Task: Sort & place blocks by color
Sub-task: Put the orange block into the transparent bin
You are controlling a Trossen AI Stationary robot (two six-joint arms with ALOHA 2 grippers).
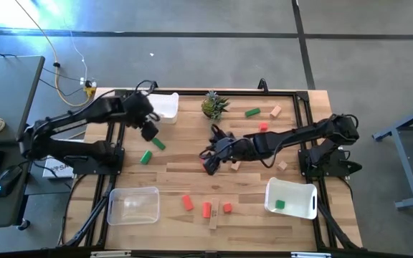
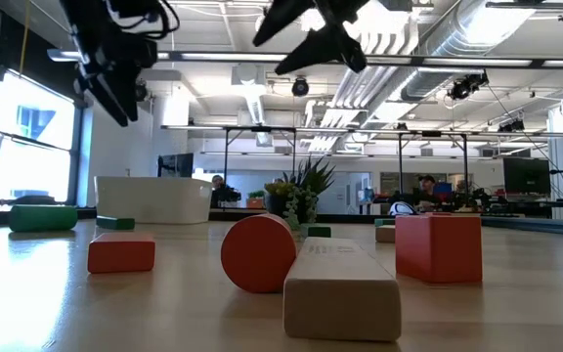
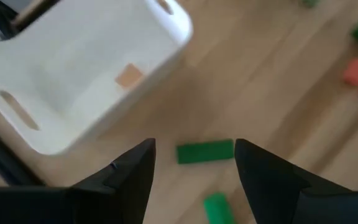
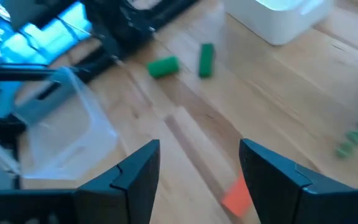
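On the wooden bench (image 1: pixel 192 179) stand three containers. The white plastic bin at the back left (image 3: pixel 92 74) holds one small tan wooden cube (image 3: pixel 128 76). The white plastic bin at the front right (image 1: pixel 290 199) holds one small green cube (image 1: pixel 279 205). The clear plastic bin at the front left (image 1: pixel 133 206) looks empty. The other wooden blocks (image 1: pixel 206 208) lie loose on the bench. The left hand (image 3: pixel 194 168) hangs above a green bar (image 3: pixel 205 151) with its fingers apart and holding nothing. The right hand (image 4: pixel 199 163) hangs over the middle, also apart and empty.

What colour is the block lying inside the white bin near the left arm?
Plain tan wood: the block in the white bin shows best in the left wrist view.
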